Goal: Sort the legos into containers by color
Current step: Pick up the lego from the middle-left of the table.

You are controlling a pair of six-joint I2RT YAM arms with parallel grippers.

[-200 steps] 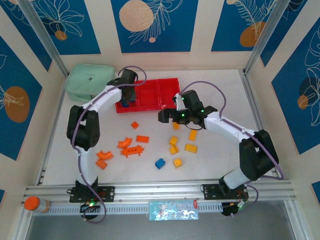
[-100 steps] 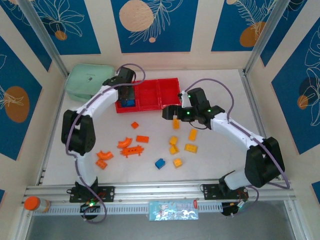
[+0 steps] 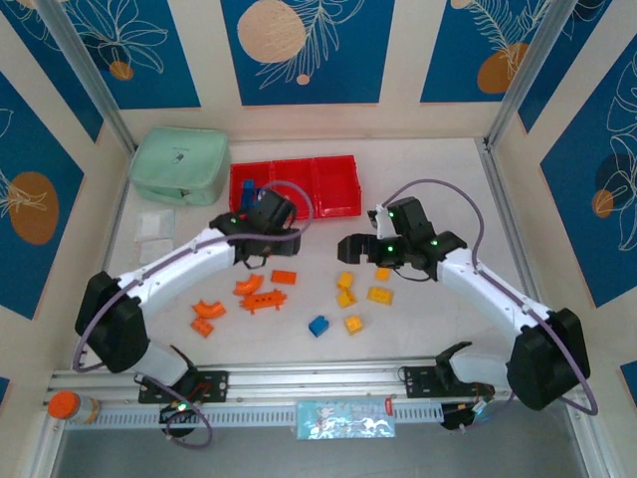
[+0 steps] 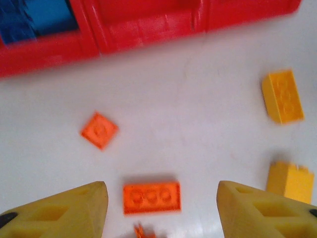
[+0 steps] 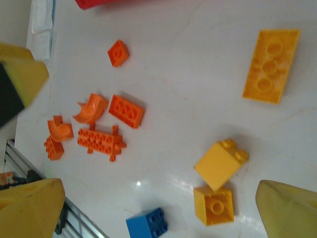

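Observation:
Three joined red containers [image 3: 294,186] stand at the back, with blue legos [image 3: 249,189] in the left one. My left gripper [image 3: 261,254] hovers open over an orange flat lego [image 4: 151,197], which lies between its fingers [image 4: 79,208] untouched. An orange square lego [image 4: 99,130] lies beyond it. My right gripper [image 3: 353,247] is open and empty above two yellow cube legos [image 5: 220,163] and a long yellow lego [image 5: 271,66]. A blue lego [image 3: 318,326] lies nearer the front. Curved and long orange legos [image 3: 264,299] sit left of centre.
A mint green pouch [image 3: 179,164] lies at the back left, with clear packets [image 3: 154,227] just in front of it. More yellow legos [image 3: 379,295] are scattered under the right arm. An aluminium rail [image 3: 318,378] runs along the near edge.
My left gripper has drawn back from the left container, leaving blue legos there, and now sits over the orange legos. My right gripper has shifted slightly right and toward the front.

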